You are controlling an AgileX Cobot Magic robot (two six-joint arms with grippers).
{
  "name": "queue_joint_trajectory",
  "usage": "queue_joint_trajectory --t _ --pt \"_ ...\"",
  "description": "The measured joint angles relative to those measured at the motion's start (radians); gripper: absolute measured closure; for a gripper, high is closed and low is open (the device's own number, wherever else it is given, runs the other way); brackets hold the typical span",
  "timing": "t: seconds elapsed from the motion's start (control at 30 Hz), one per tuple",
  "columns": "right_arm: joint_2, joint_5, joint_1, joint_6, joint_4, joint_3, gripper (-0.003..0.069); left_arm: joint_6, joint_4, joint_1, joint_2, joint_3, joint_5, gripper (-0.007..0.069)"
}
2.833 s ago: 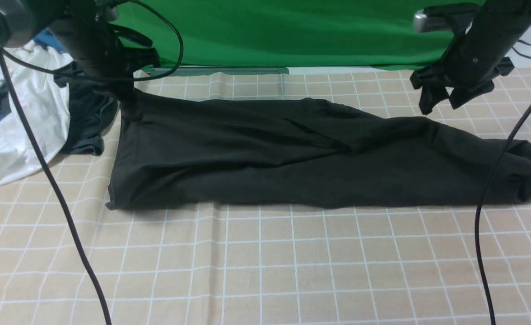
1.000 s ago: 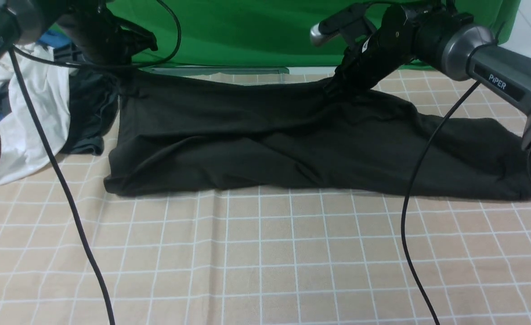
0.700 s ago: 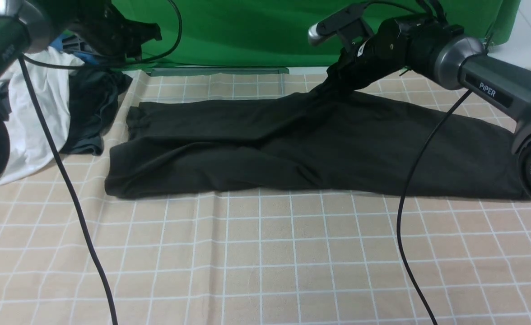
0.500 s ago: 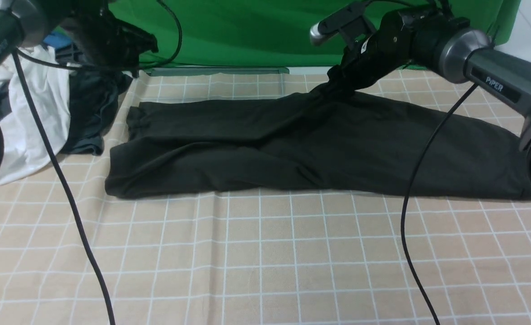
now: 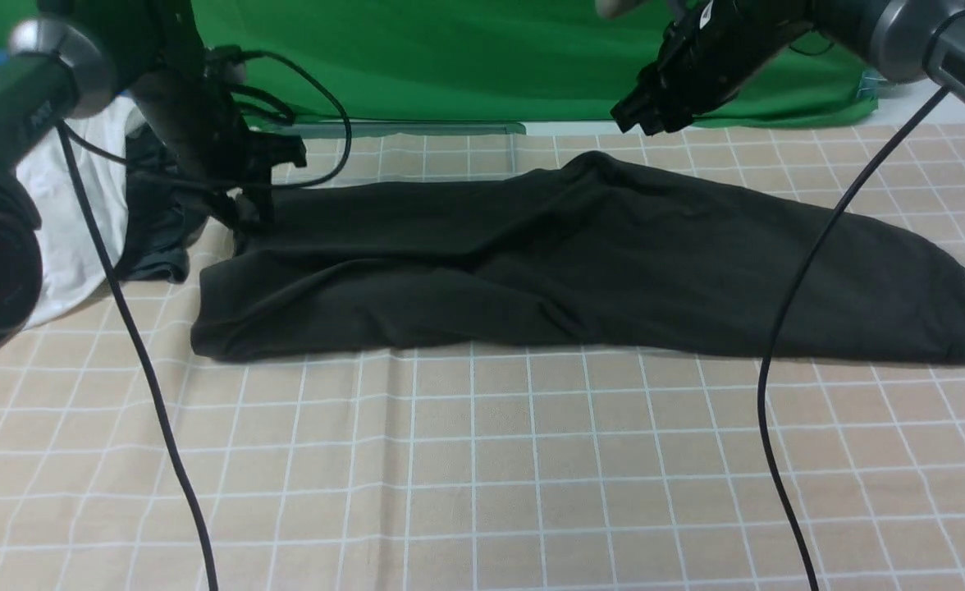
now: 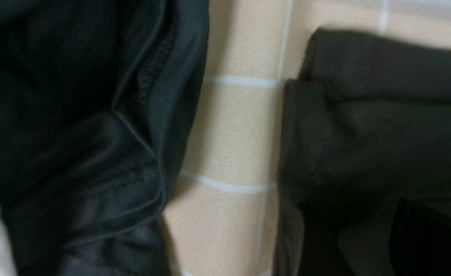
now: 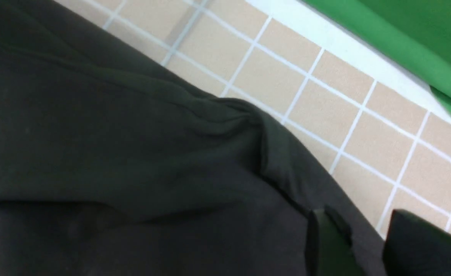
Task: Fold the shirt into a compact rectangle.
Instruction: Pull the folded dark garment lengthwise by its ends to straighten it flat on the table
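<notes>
Left gripper [image 5: 244, 215], jaws parted, low at the far left corner of the shirt [image 5: 581, 263]; contact with the fabric impossible to tell. Right gripper [image 5: 645, 121] parted and empty, high and clear above a small peak in the far edge. Shirt flat on the checked tablecloth [image 5: 482, 460] as a long black band, long axis left to right; neck end not to be made out. Just off the left end, bare tablecloth between, a dark grey garment [image 5: 158, 222], then a white garment [image 5: 72, 213]

white garment [image 5: 76, 238]: partly behind left arm [image 5: 6, 115] | left hand [image 5: 244, 215]: fingertips lost against shirt [image 5: 581, 263]
</notes>
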Motion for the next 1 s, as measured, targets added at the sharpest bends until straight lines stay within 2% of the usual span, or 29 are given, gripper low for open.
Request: queue_joint_trajectory --t 0.33,0.4,0.57,0.63,1.0 --pt "0.000 -0.001 -0.001 0.001 0.000 0.000 0.0403 0.000 0.015 0.000 0.015 0.000 -0.064 0.0368" --pt "0.000 -0.001 -0.001 0.001 0.006 0.000 0.0405 0.001 0.021 0.000 0.016 0.000 -0.067 0.0402" --pt "0.000 -0.001 -0.001 0.001 0.000 0.000 0.0407 0.029 0.044 0.000 0.037 0.000 -0.057 0.0565" --pt "0.000 -0.001 -0.001 0.001 0.000 0.000 0.0407 0.038 0.043 0.000 0.037 -0.003 -0.052 0.0594" --pt "0.000 -0.002 -0.001 0.001 0.008 0.000 0.0407 0.050 0.051 0.000 0.001 -0.167 0.005 0.0607"
